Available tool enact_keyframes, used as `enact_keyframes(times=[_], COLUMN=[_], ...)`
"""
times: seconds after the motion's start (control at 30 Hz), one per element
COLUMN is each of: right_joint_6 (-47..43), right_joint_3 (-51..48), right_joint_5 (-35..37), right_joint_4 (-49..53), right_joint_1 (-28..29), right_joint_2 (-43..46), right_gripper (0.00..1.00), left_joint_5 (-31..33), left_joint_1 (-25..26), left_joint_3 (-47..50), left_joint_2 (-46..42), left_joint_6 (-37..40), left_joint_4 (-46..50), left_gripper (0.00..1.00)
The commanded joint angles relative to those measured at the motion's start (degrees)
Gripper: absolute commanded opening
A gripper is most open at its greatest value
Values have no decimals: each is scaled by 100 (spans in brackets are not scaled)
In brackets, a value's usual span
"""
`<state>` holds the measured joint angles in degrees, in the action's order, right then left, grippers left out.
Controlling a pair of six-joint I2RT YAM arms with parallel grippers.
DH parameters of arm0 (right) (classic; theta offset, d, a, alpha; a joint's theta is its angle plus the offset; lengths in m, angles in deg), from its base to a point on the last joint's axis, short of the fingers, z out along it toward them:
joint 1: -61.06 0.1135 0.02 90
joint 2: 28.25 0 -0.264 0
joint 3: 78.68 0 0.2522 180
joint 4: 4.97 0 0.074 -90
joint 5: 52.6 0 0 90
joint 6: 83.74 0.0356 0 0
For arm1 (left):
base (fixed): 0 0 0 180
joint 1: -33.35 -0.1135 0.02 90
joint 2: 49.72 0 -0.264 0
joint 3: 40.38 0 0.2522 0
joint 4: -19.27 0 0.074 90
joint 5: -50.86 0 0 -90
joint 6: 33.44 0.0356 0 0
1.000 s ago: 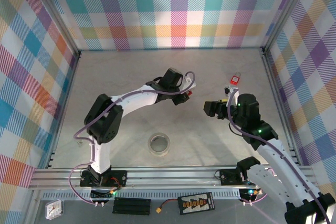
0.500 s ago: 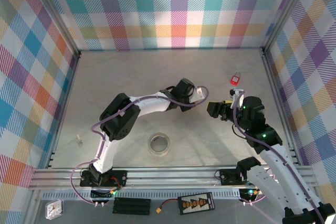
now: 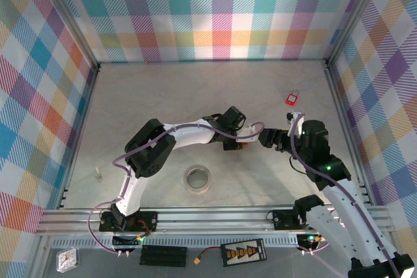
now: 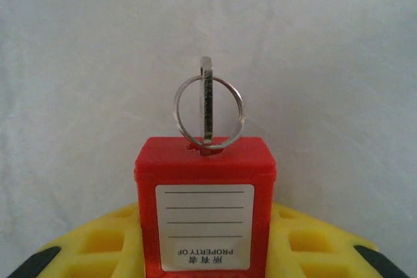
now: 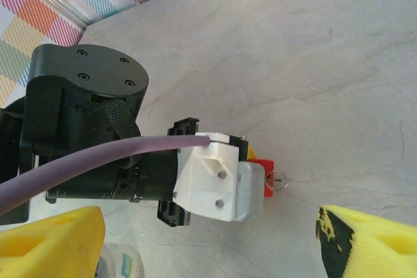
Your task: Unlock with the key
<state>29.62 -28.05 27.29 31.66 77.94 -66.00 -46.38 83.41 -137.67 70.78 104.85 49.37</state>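
Observation:
A red padlock (image 4: 205,206) with a white label is clamped between my left gripper's (image 4: 205,255) yellow fingers (image 4: 98,245), so that gripper is shut on it. A metal key (image 4: 207,105) with a wire ring stands in the lock's end, pointing away from the gripper. In the top view the left gripper (image 3: 246,140) sits mid-table, well below my right gripper (image 3: 267,138). The right gripper (image 5: 208,245) is open. Its yellow fingers (image 5: 368,242) are spread wide well above the padlock (image 5: 264,172) and key (image 5: 279,180), touching neither.
A second small red padlock (image 3: 291,99) lies on the table at the back right. A tape roll (image 3: 197,178) lies near the front, below the left arm. Checked walls close in the table on three sides.
The left arm has swung right and toward the front, lowering the padlock down to the table. The right gripper shifted slightly toward it and stayed open.

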Motion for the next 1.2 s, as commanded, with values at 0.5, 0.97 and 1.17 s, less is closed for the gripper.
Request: enact_keyframes(times=[0.5, 0.97, 1.17], right_joint_6=[155, -2247, -3340], right_joint_3=[726, 1851, 2434], right_joint_5=[50, -136, 774], right_joint_4=[1012, 1444, 1529], right_joint_1=[-577, 1153, 1767], right_joint_2=[-441, -4058, -5426], right_gripper=[88, 91, 89], left_joint_5=[-963, -850, -205], left_joint_1=[-232, -1499, -1508], left_joint_3=[797, 2133, 1891], left_joint_2=[-2038, -5481, -6368], left_joint_6=[153, -4314, -5104], left_joint_4=[824, -548, 1098], left_gripper=[94, 100, 100])
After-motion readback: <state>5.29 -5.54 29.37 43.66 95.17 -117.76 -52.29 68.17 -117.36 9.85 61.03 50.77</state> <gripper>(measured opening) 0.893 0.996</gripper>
